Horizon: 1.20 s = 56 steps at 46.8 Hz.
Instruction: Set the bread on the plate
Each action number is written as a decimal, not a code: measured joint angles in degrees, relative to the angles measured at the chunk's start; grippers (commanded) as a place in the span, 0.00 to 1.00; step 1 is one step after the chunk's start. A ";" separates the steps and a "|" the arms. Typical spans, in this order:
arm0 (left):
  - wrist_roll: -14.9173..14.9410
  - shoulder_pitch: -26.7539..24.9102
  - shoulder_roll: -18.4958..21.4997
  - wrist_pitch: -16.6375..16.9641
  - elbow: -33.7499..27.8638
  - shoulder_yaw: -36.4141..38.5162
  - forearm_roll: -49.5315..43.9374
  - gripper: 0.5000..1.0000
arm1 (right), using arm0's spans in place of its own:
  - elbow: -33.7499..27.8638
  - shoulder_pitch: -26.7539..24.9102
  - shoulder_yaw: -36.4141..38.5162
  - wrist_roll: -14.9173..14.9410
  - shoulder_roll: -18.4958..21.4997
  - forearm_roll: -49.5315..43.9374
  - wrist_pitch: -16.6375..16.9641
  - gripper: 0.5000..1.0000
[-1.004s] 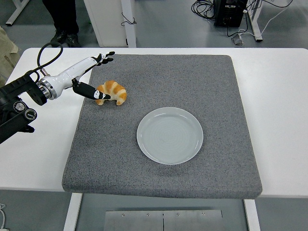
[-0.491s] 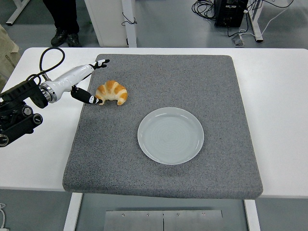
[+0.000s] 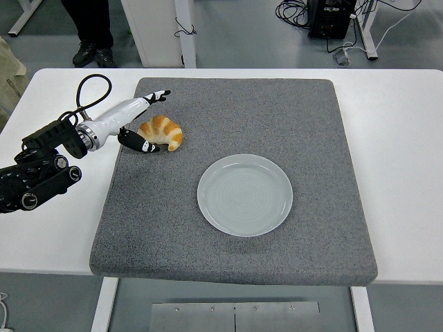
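A golden croissant (image 3: 163,131) lies on the grey mat (image 3: 235,173) at its upper left. A pale grey plate (image 3: 244,194) sits empty near the mat's middle, apart from the bread. My left hand (image 3: 147,119) reaches in from the left with fingers spread around the croissant's left end: the long fingers point above it, the thumb (image 3: 144,144) lies below it. The hand is open and does not hold the bread. The right arm is out of view.
The mat covers most of the white table (image 3: 401,152). A person's legs (image 3: 90,28) stand beyond the table's far left corner. Cables and a black box (image 3: 332,17) lie on the floor beyond the far edge.
My left arm shifted right and lower, bringing the spread fingers closer around the croissant's left end. The croissant and plate have stayed in place.
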 measured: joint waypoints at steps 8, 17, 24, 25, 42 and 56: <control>-0.78 0.10 -1.46 0.03 1.99 0.03 0.00 0.94 | 0.00 0.00 0.00 0.00 0.00 0.00 0.01 1.00; -0.86 0.07 -3.24 0.34 4.11 0.03 -0.14 0.93 | 0.00 0.00 0.00 0.00 0.00 0.00 0.00 1.00; -1.36 0.07 -5.11 0.47 6.77 0.03 -0.30 0.91 | 0.00 0.00 0.00 0.00 0.00 0.00 0.01 1.00; -1.63 0.07 -5.33 0.47 7.02 0.04 -0.33 0.90 | 0.00 0.00 0.00 0.00 0.00 0.00 0.01 1.00; -2.16 0.00 -6.80 0.54 10.12 0.30 -0.97 0.51 | 0.00 0.00 0.02 0.00 0.00 0.00 0.01 1.00; -2.56 -0.13 -6.74 0.49 10.23 0.24 -2.97 0.00 | 0.00 0.00 0.02 0.00 0.00 0.00 0.01 1.00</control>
